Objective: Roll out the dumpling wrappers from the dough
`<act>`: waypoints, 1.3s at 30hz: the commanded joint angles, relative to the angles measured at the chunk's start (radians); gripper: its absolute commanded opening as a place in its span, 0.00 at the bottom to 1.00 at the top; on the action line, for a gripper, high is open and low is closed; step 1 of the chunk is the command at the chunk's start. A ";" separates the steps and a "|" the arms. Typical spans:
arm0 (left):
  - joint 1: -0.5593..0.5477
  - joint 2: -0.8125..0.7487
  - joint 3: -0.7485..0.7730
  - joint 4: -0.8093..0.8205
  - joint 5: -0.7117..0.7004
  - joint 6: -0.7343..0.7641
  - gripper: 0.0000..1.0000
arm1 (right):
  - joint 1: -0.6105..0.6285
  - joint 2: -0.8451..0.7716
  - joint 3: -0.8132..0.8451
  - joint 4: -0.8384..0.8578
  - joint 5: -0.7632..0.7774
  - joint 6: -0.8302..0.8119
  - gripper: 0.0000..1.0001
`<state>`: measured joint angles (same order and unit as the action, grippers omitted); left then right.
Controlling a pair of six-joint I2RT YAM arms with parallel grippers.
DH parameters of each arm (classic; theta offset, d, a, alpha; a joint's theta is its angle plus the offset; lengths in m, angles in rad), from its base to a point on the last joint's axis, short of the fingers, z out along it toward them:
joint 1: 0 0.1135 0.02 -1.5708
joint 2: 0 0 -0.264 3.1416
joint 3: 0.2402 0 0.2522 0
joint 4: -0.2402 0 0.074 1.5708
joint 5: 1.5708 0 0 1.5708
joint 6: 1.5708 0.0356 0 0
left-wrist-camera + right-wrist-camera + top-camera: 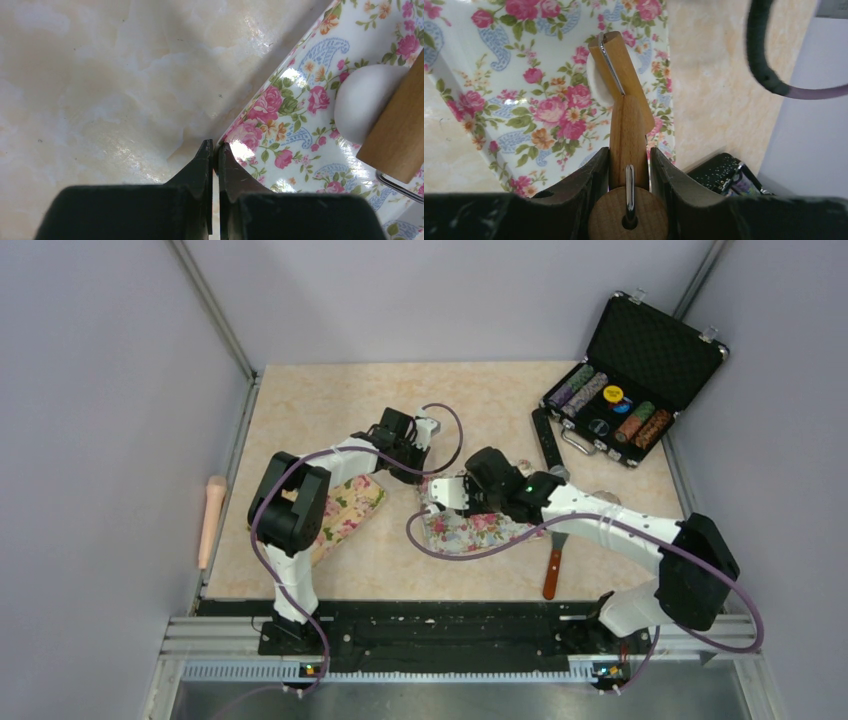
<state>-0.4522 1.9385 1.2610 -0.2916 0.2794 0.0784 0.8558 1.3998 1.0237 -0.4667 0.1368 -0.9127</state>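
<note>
Grey walls close in a pale marbled table (300, 400). An open chip case (640, 360) stands at its far right corner, and a floral mat (470, 535) lies about the middle, a little toward the near edge. On that mat, close to one of its edges, sits the dough (362, 102), a white rounded piece. From the wrist views it looks more domed than flat, though the roller hides much of it. The right gripper (629, 150) has its jaws narrowed onto the wooden handle of a small roller (619, 70), whose barrel rests over the dough. The left gripper (214, 145) is closed on the mat's edge. The step in hand seems to be the flattening itself. To do it well, the right arm should bear down steadily and make short strokes from the centre outward. Keeping the barrel level will thin the disc evenly and stop it creeping off the nearby edge of the mat. The left tips would serve best pinning the mat so it cannot slide.
</note>
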 commanded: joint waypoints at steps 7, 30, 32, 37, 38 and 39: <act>0.000 0.015 -0.008 0.026 -0.046 0.009 0.00 | 0.048 0.012 -0.083 -0.034 -0.053 -0.014 0.00; 0.001 0.012 -0.013 0.029 -0.045 0.008 0.00 | 0.106 0.080 -0.118 -0.301 -0.121 -0.011 0.00; 0.000 0.013 -0.013 0.029 -0.045 0.008 0.00 | 0.106 0.083 -0.125 -0.306 -0.125 -0.008 0.00; 0.000 0.012 -0.014 0.030 -0.045 0.008 0.00 | 0.107 0.081 -0.134 -0.321 -0.132 0.003 0.00; 0.001 0.012 -0.014 0.029 -0.045 0.008 0.00 | 0.106 0.081 -0.135 -0.326 -0.151 0.005 0.00; 0.000 0.011 -0.014 0.029 -0.045 0.008 0.00 | 0.106 0.081 -0.137 -0.330 -0.158 0.006 0.00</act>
<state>-0.4522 1.9385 1.2610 -0.2913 0.2794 0.0784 0.9401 1.4120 0.9520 -0.5144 0.1646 -0.9585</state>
